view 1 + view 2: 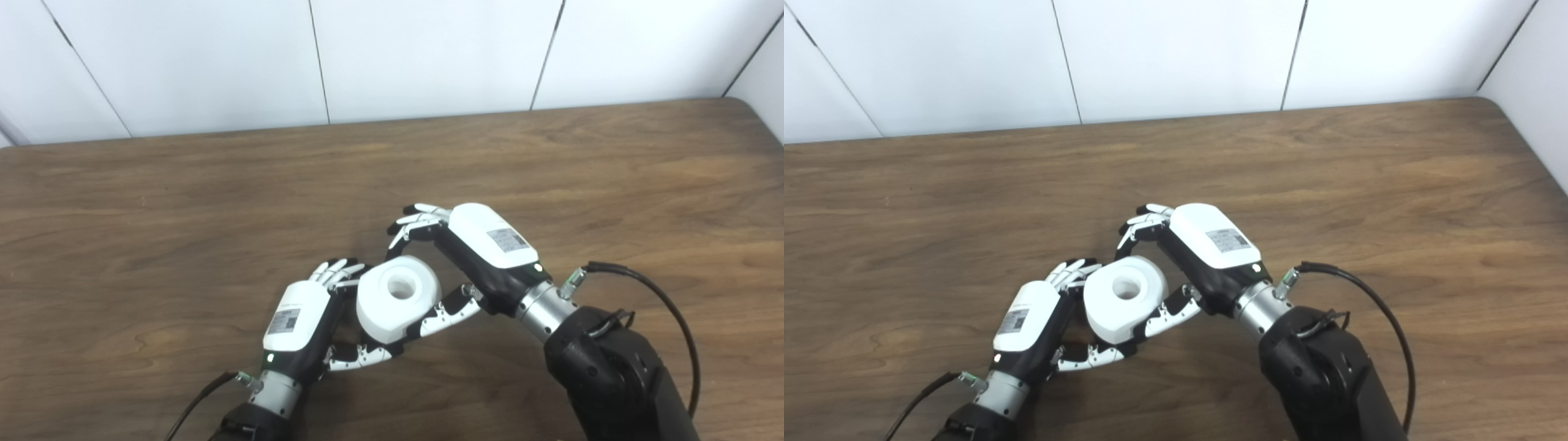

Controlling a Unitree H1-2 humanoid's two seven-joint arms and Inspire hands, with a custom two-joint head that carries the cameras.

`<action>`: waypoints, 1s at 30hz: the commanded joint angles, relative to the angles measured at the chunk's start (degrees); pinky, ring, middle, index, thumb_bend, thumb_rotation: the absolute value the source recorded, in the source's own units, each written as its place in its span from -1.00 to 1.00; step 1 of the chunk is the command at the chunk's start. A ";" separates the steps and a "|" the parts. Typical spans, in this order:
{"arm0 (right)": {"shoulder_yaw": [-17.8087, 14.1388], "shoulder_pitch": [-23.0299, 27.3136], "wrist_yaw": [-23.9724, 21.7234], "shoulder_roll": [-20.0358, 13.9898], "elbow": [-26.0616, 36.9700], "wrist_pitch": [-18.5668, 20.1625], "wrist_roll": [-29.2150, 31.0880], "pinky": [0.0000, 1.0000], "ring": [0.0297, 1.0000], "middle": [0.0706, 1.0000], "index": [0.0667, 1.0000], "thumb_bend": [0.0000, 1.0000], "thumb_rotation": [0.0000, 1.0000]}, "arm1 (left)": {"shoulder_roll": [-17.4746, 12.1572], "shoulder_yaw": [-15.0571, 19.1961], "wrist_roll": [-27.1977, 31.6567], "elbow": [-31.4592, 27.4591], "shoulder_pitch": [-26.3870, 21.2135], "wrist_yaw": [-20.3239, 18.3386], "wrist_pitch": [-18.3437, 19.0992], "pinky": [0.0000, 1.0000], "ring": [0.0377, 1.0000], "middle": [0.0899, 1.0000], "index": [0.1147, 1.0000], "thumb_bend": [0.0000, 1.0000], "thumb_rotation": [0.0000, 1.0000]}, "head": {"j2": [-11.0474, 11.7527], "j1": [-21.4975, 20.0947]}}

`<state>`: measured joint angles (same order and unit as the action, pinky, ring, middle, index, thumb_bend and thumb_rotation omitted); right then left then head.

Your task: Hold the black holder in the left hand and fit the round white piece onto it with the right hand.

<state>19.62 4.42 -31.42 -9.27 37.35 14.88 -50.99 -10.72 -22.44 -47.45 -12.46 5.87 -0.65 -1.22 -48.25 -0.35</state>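
On the wooden table (184,202), toward the near edge and a little left of centre, the left hand (306,321) comes up from the bottom edge with its white back plate facing the camera. Its fingers (334,271) curl round the far left side of the round white piece (398,298), and its thumb (361,356) reaches under the piece's near lower edge, so this hand cups the piece from the left and below. Whether the hand also grips the black holder cannot be told: no holder shows clearly in either view, only dark shapes beneath and behind the piece that could as well be parts of the hands. The round white piece sits between the two hands, lifted just off the table surface as far as can be seen, tilted so that its flat face and central hole look up toward the cameras. To the right, the right hand (484,257) leans in from a thick black forearm (618,380), its back plate up. Its fingers (416,223) arch over the far upper side of the piece while its thumb (444,312) presses along the near right side, so it pinches the piece between them. A black cable (661,300) loops from the right wrist over the table.
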 commanded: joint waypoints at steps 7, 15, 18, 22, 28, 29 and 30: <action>0.61 -0.57 1.22 0.02 -0.86 -1.99 -1.05 0.68 0.78 0.53 -0.11 0.04 -0.72 | -0.43 -0.92 -0.63 -0.11 0.47 -2.25 0.43 0.86 0.81 0.64 -0.16 0.04 -0.90 | -0.22 -0.69; -0.40 0.01 1.92 -0.33 -0.97 -2.33 -1.36 0.70 0.80 0.56 -0.11 0.04 -0.71 | -0.57 -0.80 -0.49 0.01 0.54 -2.02 0.23 0.86 0.80 0.63 -0.16 0.04 -0.90 | -0.18 -1.15; -0.97 0.46 1.57 -0.46 -0.77 -2.07 -0.99 0.70 0.80 0.56 -0.11 0.04 -0.71 | -0.74 -0.72 -0.42 0.14 0.41 -2.04 0.12 0.85 0.80 0.63 -0.16 0.04 -0.90 | -0.20 -1.65; -1.81 1.12 0.83 -0.78 -0.25 -1.83 -0.98 0.65 0.80 0.56 -0.11 0.04 -0.72 | -0.88 -0.62 -0.34 0.17 0.38 -2.14 0.17 0.86 0.81 0.63 -0.16 0.04 -0.90 | 0.02 -1.89; -2.86 1.66 0.23 -1.12 0.45 -2.01 -1.00 0.62 0.80 0.55 -0.11 0.04 -0.72 | -0.82 -0.53 0.03 0.14 0.41 -2.32 0.37 0.87 0.81 0.63 -0.16 0.04 -0.90 | 0.15 -1.96; -2.97 1.75 0.07 -1.16 0.58 -1.98 -1.03 0.61 0.80 0.55 -0.11 0.04 -0.72 | -0.87 -0.54 0.02 0.26 0.38 -2.16 0.20 0.87 0.81 0.63 -0.16 0.04 -0.90 | 0.15 -1.96; -3.07 1.77 -0.06 -1.18 0.72 -1.98 -1.03 0.61 0.80 0.55 -0.11 0.04 -0.72 | -0.90 -0.54 -0.01 0.43 0.36 -1.93 0.00 0.86 0.80 0.63 -0.16 0.04 -0.90 | 0.15 -1.96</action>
<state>16.93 4.85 -31.27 -10.40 36.63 13.28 -51.83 -10.91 -22.42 -47.10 -12.52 5.84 -0.80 -1.26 -48.08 -2.29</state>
